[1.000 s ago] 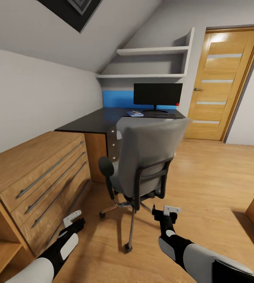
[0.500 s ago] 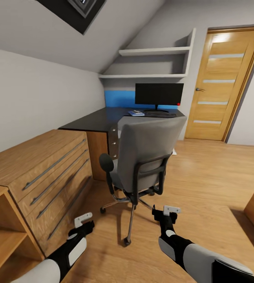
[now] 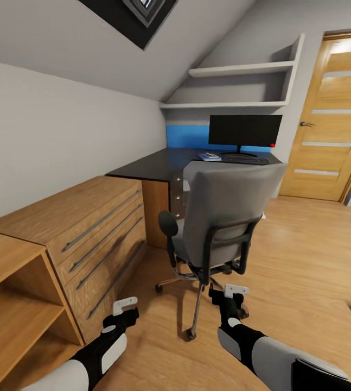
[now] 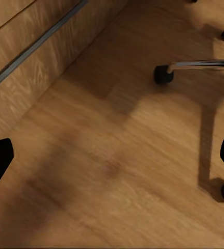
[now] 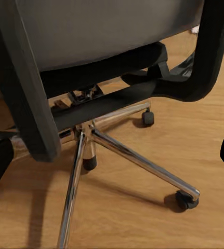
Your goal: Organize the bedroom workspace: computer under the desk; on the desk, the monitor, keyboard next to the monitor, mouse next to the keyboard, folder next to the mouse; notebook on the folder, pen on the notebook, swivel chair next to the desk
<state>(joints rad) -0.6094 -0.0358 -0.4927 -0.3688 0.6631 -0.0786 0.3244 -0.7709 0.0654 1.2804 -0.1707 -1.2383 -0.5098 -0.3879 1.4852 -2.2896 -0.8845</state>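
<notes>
The swivel chair (image 3: pixel 224 217) stands with its grey back toward me, in front of the black-topped desk (image 3: pixel 153 165). On the desk's far end stand the monitor (image 3: pixel 244 130) and, before it, the keyboard (image 3: pixel 247 159). A flat blue folder (image 3: pixel 209 157) lies left of the keyboard. The computer, mouse, notebook and pen are hidden or too small to tell. My left gripper (image 3: pixel 125 305) (image 4: pixel 112 161) hangs open over the floor beside a chair caster (image 4: pixel 163 74). My right gripper (image 3: pixel 230 293) (image 5: pixel 112 155) is open just behind the chair's chrome base (image 5: pixel 127 153).
A light wooden drawer chest (image 3: pixel 88 228) and an open shelf unit (image 3: pixel 12 304) line the left wall. Wall shelves (image 3: pixel 240 70) hang above the desk. A wooden door (image 3: pixel 335 119) is at the right, with bare wood floor (image 3: pixel 305 260) before it.
The whole view has shifted, so the chair, desk and door sit further right and the shelf unit shows more: the camera moved. Both grippers stay open, low over the floor.
</notes>
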